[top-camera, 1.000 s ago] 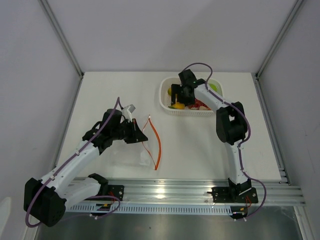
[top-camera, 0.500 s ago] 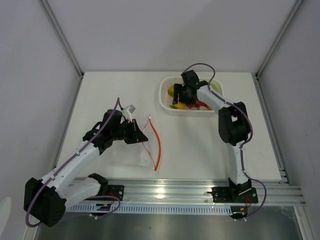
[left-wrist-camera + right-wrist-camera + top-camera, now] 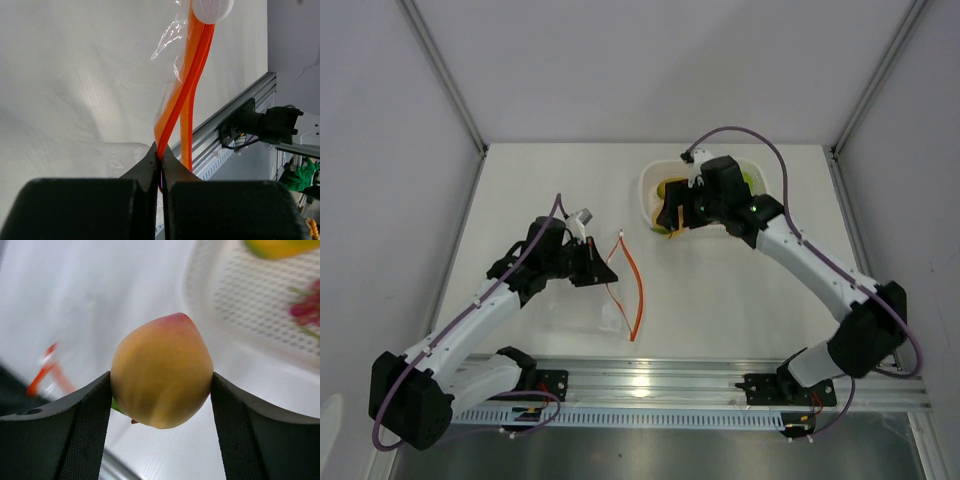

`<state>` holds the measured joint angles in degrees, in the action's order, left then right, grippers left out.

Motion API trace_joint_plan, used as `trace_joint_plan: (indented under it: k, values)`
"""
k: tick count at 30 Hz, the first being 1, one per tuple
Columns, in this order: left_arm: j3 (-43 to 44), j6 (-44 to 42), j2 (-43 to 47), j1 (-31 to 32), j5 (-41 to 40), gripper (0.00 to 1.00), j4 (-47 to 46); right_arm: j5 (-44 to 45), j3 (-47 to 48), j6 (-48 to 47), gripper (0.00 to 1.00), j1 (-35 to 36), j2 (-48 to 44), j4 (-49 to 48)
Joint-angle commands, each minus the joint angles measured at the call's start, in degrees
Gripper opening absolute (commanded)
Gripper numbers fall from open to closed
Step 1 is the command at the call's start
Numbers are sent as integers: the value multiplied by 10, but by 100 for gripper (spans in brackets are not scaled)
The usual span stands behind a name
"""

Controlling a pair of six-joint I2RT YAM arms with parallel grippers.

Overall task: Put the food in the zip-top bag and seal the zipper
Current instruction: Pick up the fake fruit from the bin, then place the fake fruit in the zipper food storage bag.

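Note:
My right gripper (image 3: 161,386) is shut on an orange-yellow peach (image 3: 161,370) with a pink tip, gripped by both sides. It hangs over the left rim of the white basket (image 3: 644,197), where the right gripper (image 3: 672,214) shows from above. The zip-top bag (image 3: 611,316), a clear pouch, hangs from my left gripper at centre left. Its red-orange zipper (image 3: 636,285) bows open. My left gripper (image 3: 599,272) is shut on one strip of the zipper (image 3: 182,100); the jaws pinch it at their tips (image 3: 161,159). The clear film (image 3: 120,155) trails below.
The perforated basket (image 3: 235,300) holds more food: a dark red grape bunch (image 3: 306,310), a yellow piece (image 3: 280,247) and a green fruit (image 3: 749,177). A white slider tab (image 3: 212,10) sits at the zipper's far end. The aluminium rail (image 3: 720,385) runs along the near edge.
The right gripper has closed on the peach and lifted it out of the basket toward its left rim, the arm swinging wide. The left arm and bag have not moved.

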<state>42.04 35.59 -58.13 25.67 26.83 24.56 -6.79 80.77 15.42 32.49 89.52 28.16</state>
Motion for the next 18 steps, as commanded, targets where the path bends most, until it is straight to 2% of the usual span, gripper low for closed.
trace_joint_plan:
  k: [1,5,8,12,18]
  values:
    - [31,1,-5,-4,23,1,-11,-71,-68,-22,0,48,-103,-34]
    - [37,2,-6,-4,24,0,-12,-135,-142,-15,0,130,-157,-56]
    - [39,3,-6,-4,23,1,-9,-137,-168,6,0,163,-181,-73]
    - [38,7,-4,-4,30,0,-10,-150,-213,36,0,175,-198,-119]
    - [36,17,2,-4,47,1,-12,-165,-225,48,0,187,-172,-165]
